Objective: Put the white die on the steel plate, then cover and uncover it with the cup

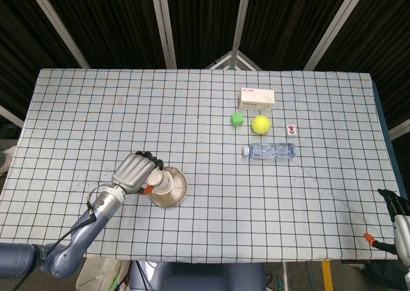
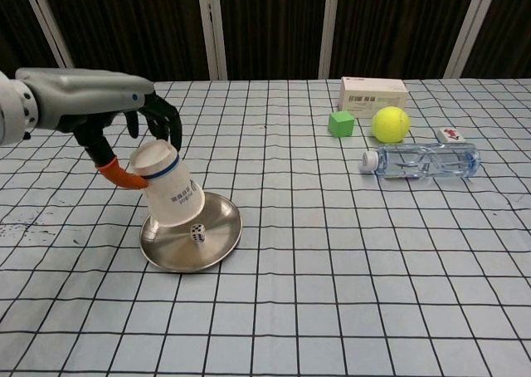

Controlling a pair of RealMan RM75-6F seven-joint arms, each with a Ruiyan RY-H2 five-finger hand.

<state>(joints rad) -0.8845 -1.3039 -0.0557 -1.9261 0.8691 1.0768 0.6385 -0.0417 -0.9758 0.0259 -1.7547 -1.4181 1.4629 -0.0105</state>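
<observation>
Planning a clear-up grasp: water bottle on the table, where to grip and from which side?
Judging by its pose, grip the water bottle across mid-body, from above. It lies on its side, cap toward the robot's left, long axis across the table; fingers can close front and back. The tennis ball sits just behind it, so clearance there looks limited.

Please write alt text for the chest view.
The left hand holds a tilted, upside-down paper cup above a steel plate, exposing a white die on it. Far right lies a water bottle.
</observation>
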